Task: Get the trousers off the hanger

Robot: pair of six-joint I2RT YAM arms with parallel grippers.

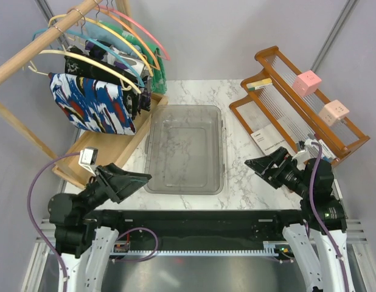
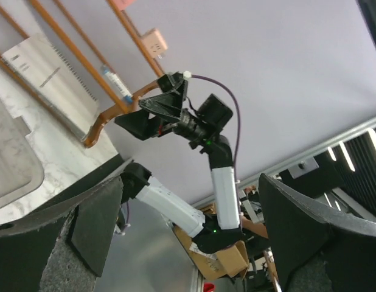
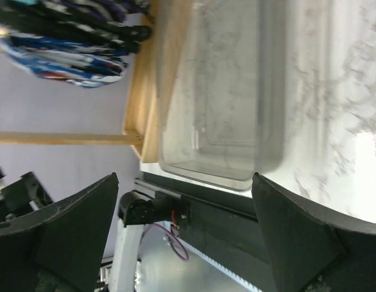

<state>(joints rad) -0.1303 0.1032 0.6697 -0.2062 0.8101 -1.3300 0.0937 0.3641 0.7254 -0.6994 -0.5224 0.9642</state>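
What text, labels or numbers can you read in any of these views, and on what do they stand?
Nothing can be read as words.
White booklet beside the wooden rack: printed lines, too small to read.
Pink block on that rack: faint marks, too blurred to read.

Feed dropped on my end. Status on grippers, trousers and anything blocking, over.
Left gripper open, right gripper open, both empty. Trousers on hanger, untouched. Other hangers crowded close behind it.
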